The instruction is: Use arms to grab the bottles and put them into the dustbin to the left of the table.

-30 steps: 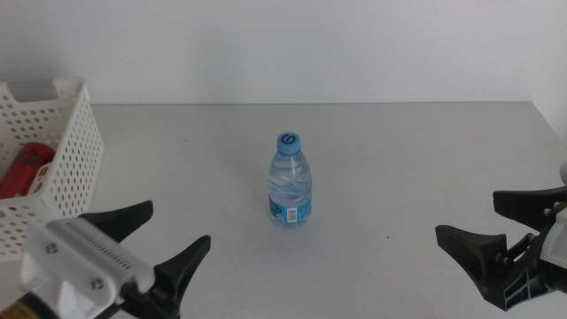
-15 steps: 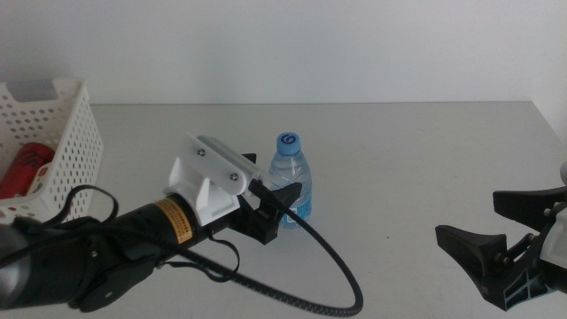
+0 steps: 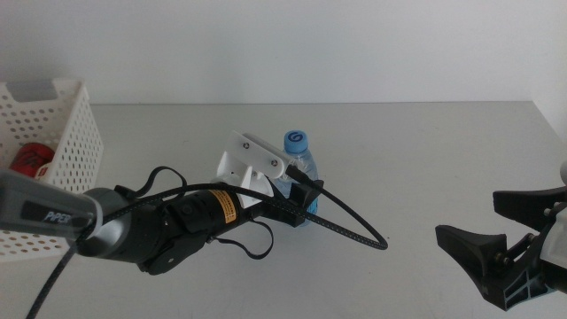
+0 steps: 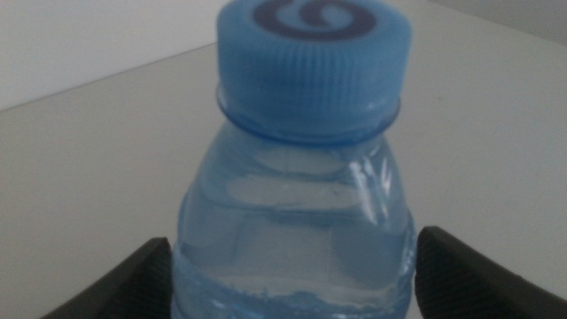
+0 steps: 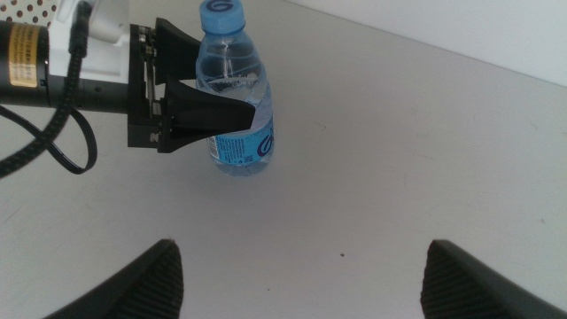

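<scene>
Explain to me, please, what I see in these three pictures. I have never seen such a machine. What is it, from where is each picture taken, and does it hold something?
These are two robot arms at a pale table, each ending in a gripper with two dark jaws. One picture looks down over the table from above; the other two come from small cameras on the arms' wrists. The left gripper has reached a small water bottle with a blue cap; its jaws stand open on both sides of the bottle, which stands on the table, not yet squeezed. The right gripper waits, open, near the table's right edge. At the far left stands a white perforated basket, the dustbin, with a red can already inside.
</scene>
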